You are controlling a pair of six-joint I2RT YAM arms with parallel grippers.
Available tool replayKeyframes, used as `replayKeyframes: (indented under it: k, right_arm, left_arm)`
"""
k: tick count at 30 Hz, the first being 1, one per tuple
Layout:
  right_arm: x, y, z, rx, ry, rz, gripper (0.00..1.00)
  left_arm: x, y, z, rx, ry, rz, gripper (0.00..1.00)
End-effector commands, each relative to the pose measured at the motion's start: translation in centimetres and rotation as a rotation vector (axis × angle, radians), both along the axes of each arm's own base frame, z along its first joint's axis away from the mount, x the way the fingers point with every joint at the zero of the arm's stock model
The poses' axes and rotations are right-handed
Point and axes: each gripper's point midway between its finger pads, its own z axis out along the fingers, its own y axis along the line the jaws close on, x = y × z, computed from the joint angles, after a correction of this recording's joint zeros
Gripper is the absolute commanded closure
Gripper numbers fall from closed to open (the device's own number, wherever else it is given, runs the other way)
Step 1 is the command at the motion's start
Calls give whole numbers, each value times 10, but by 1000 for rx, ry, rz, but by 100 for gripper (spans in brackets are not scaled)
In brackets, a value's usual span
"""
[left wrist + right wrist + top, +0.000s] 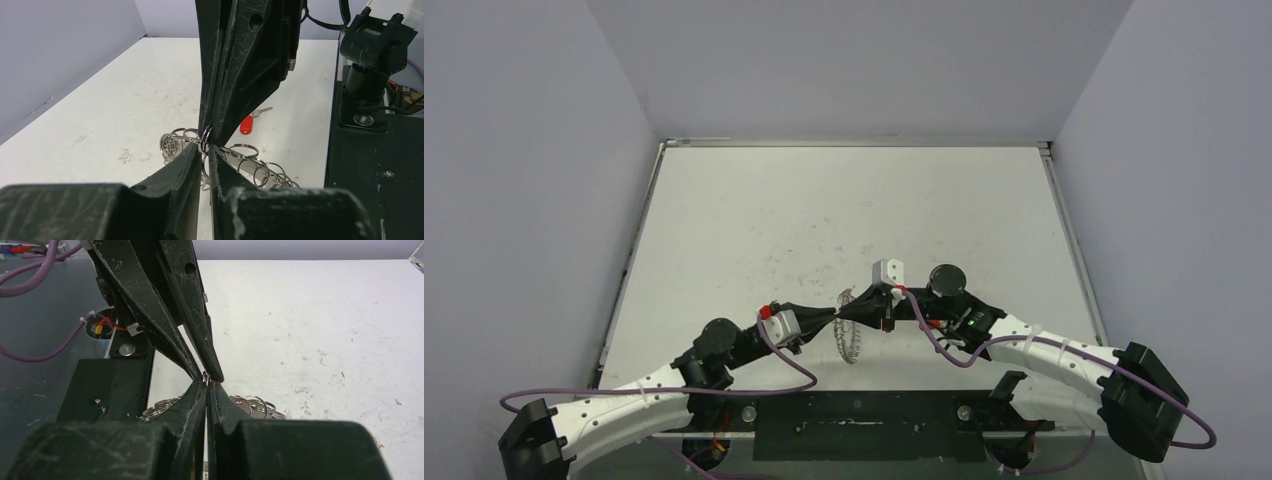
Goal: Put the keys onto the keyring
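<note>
Seen from above, the two arms meet nose to nose close to the near edge of the white table (844, 210). The left gripper (834, 319) and the right gripper (856, 314) have their tips almost touching. The keyring (852, 342) stands on edge between them, its fringe of wire loops hanging down towards the near side.

In the left wrist view, the left fingers (187, 165) are drawn in to a thin slit, with one wire loop of the ring caught between them. The right gripper comes down from above, and its tips are pinched on a neighbouring loop. The rest of the ring trails off to both sides.

Beyond the jaws the red-tagged key (246, 124) lies flat on the table, apart from the ring. The tag end is towards the camera and the silver blade points away and to the right. I judge it sits on the right arm's side, so that arm is the nearer one. The green-tagged key is not to be seen.

In the right wrist view, the right fingers (195, 405) are pressed tight together on a bit of wire at their tips. The left jaws close in from above at the same spot, with loops showing to either side.

No brand, label or writing can be read in any view.
</note>
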Motion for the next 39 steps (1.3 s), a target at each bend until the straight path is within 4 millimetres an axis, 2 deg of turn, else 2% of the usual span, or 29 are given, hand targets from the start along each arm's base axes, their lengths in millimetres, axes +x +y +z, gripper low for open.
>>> replayKeyframes:
  k: [1,6,7,8,9,16,20,29,34,39]
  right_arm:
    - [-4,2,34,106,-85,27,100]
    - [-3,2,30,89,-80,20,100]
    - [-2,1,29,85,-80,16,100]
    - [-2,1,29,82,-82,11,100]
    - [0,0,27,75,-83,3,100]
    - [6,-2,21,31,-89,-30,100]
    - [7,-4,18,0,-94,-36,83]
    - [13,-14,17,-77,-160,-69,58]
    - [14,-17,14,-112,-178,-75,54]
    - [16,-15,4,-119,-143,-79,55]
  left_arm:
    - [-3,-4,22,-65,-32,-26,88]
    - [-8,-9,24,-62,-44,-64,88]
    - [-9,-10,24,-62,-47,-75,91]
    - [-10,-10,24,-62,-49,-83,98]
    - [-11,-11,24,-62,-48,-87,100]
    - [-9,-7,22,-51,-38,-65,100]
    - [-7,-5,20,0,-24,-50,100]
    - [-4,-2,5,171,37,-35,100]
    - [-1,-3,-7,262,65,-33,100]
    - [4,-5,-19,274,88,-19,100]
